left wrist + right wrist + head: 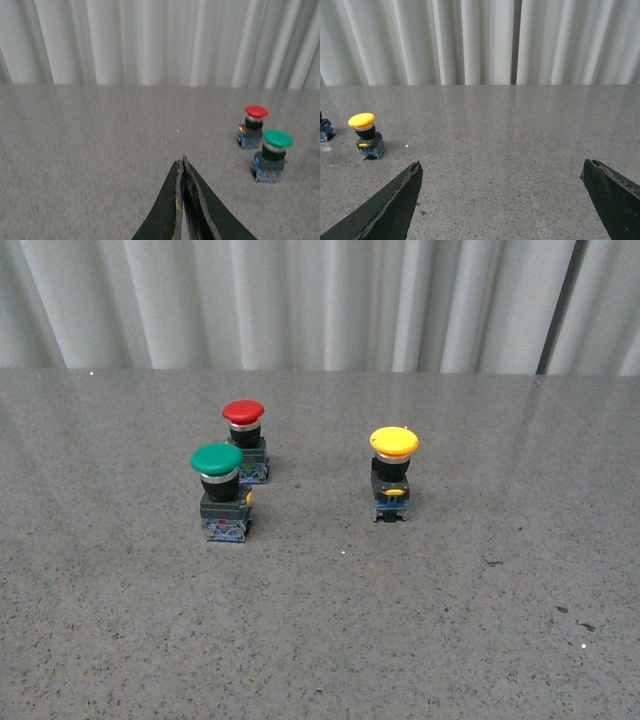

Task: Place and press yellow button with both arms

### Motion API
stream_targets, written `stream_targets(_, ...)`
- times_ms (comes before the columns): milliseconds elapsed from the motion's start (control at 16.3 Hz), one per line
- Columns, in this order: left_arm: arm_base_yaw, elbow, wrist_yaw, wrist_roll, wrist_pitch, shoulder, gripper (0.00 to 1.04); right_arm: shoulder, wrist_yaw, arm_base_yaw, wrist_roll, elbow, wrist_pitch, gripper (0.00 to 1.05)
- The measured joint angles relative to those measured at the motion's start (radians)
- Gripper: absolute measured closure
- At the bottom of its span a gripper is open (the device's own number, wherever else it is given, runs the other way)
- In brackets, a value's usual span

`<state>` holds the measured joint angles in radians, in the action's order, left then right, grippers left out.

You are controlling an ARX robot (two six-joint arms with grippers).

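We see a green button (pixel 221 490) standing upright on the grey speckled desk (pixel 450 630), left of centre. Just beyond it, slightly to the right, stands a red button (pixel 245 443), near but apart. A pale pleated curtain (pixel 300 300) hangs behind the desk's far edge.

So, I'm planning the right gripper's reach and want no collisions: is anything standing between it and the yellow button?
Nothing visible does. In the right wrist view only bare table lies between the open right gripper and the yellow button. The green button and red button stand on the yellow one's other side, apart from it.
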<state>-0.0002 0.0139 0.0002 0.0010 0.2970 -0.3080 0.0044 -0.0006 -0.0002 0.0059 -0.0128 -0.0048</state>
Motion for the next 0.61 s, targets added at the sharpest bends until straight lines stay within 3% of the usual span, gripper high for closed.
stream_targets(553,0.0,0.0,0.0,0.0,-0.131,0.142,1.03,0.0,0.0,0.0,0.0,0.0,0.0,0.07)
stream_targets(614,0.0,0.001,0.0,0.0,-0.262,0.225,1.03,0.0,0.0,0.0,0.0,0.0,0.0,0.07)
